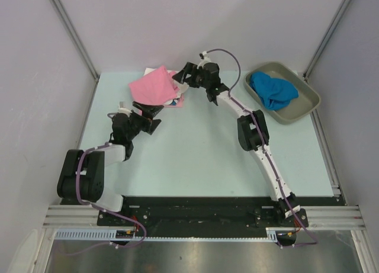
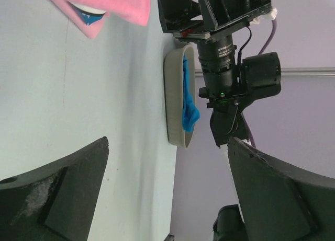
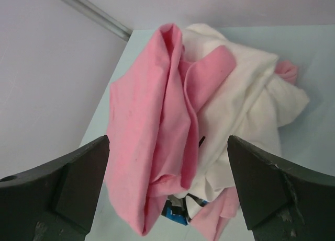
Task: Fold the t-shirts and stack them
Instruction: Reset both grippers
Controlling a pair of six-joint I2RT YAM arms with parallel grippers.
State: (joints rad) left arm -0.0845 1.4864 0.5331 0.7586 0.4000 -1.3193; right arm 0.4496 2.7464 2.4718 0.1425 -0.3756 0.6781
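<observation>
Far left: pink shirt (image 1: pixel 155 85) crumpled over white shirt (image 3: pixel 246 94). Far right: blue shirt (image 1: pixel 272 89) in tray (image 1: pixel 305 107). Left gripper (image 1: pixel 155 116) and right gripper (image 1: pixel 177 77) both spread, empty. The cloth is probably light and limp, best pinched at a hem.

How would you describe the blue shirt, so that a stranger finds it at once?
On the pale green table, look at the far right corner, where a grey-olive tray stands. The bright blue t-shirt lies crumpled inside it. It is the only shirt in a tray; the pink and white shirts are piled on the table, further left.
</observation>
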